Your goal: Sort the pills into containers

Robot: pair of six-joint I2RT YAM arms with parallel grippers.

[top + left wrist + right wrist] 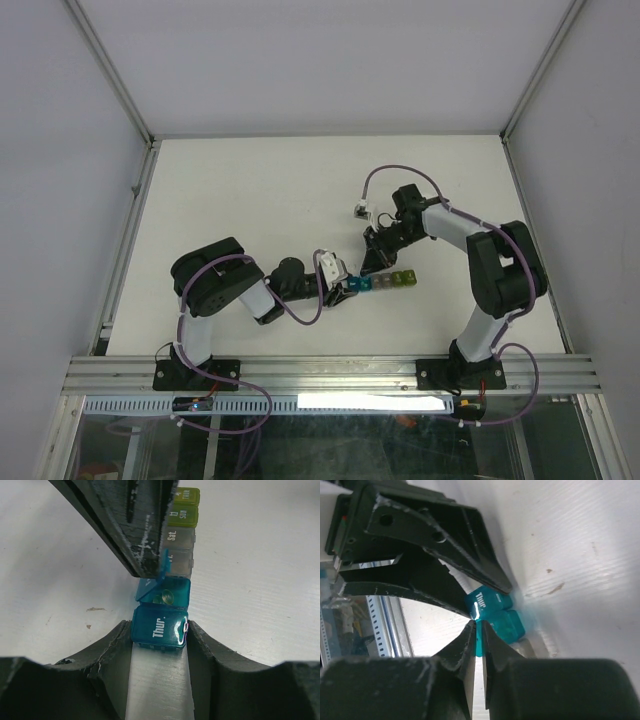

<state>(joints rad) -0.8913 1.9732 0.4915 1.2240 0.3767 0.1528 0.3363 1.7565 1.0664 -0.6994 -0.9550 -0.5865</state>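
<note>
**Clamping the strip, lifting a lid**

Lying on the table (250,190) between the two arms: the containers (383,282), a row running rightward. Clamped at the blue "Thur" end by the left gripper (159,630), fingers pressed against both sides. Pinched in the right gripper (479,630), tips squeezed together on it: the lid (149,587) of the next, teal cell, raised. Inside that open cell, pale pills (167,596). Beyond, grey and yellow-green cells, lids down.
</note>
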